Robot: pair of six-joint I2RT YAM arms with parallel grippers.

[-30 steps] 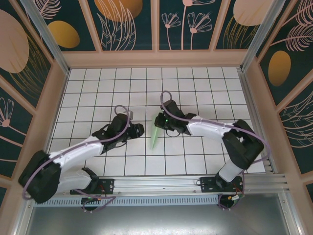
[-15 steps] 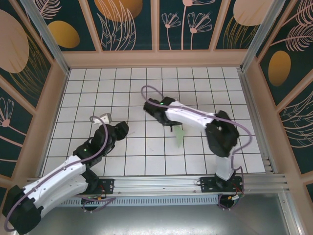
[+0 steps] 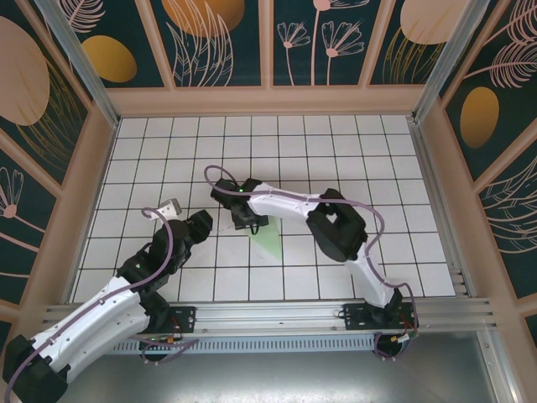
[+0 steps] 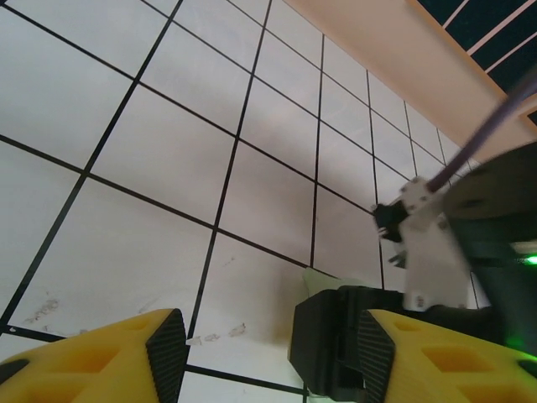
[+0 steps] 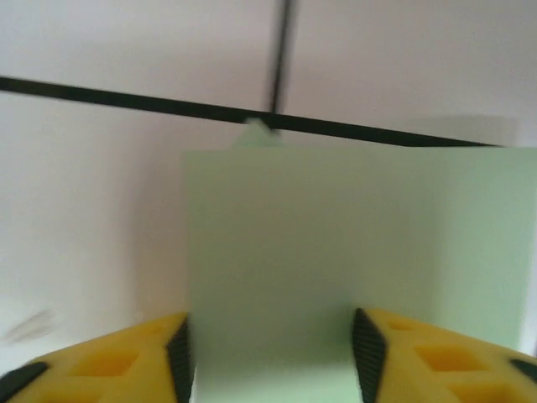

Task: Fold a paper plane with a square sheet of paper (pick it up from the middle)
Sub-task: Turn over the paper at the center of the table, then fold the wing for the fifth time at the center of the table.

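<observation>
The paper plane (image 3: 268,241) is a pale mint-green folded wedge lying on the white grid, just right of centre-left. My right gripper (image 3: 245,220) hangs over its upper left end, the arm reaching far across to the left. In the right wrist view the green paper (image 5: 336,252) spans the whole gap between the wide-apart fingers, and my right gripper (image 5: 273,353) is open. My left gripper (image 3: 200,225) sits a tile to the left, open with nothing between its fingers (image 4: 264,353). From there I see a corner of the paper (image 4: 321,279) beside the right gripper's black body (image 4: 336,336).
The tiled table (image 3: 336,143) is boxed in by tan walls (image 3: 268,101) on three sides, with a metal rail (image 3: 277,315) along the near edge. The right arm's links (image 3: 336,222) stretch across the middle, close to the left arm's wrist.
The right arm has moved its gripper slightly left, and the green paper is still near the centre. The left arm pulled back toward its base, then shifted slightly.
</observation>
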